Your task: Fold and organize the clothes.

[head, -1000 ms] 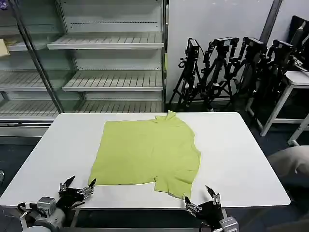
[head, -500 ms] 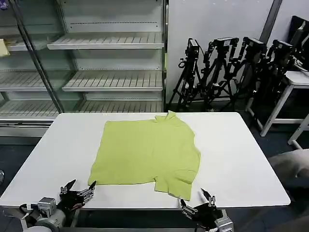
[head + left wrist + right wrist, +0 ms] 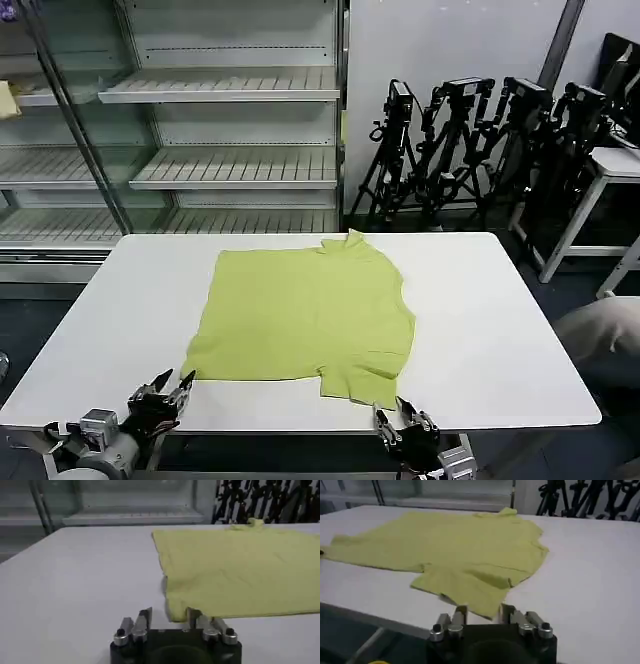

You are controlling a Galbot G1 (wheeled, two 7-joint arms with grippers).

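The clothes are one lime yellow-green T-shirt (image 3: 305, 315) lying flat on the white table (image 3: 490, 330), collar toward the right and one sleeve folded in at the near right. My left gripper (image 3: 165, 385) sits at the table's front edge by the shirt's near left hem corner. In the left wrist view that corner of the shirt (image 3: 240, 570) lies between the open fingers of the left gripper (image 3: 168, 617). My right gripper (image 3: 400, 415) is at the near sleeve. The right gripper (image 3: 483, 612) is open, with the sleeve tip of the shirt (image 3: 470, 545) between its fingers.
Bare table lies left and right of the shirt. Empty metal shelving (image 3: 220, 150) stands behind the table and a row of black tripods (image 3: 470, 140) at the back right. A second white table (image 3: 610, 165) is at the far right.
Both grippers have narrowed their fingers. The left one has edged toward the hem corner, and the right one has shifted left to the sleeve tip. The shirt has not moved.
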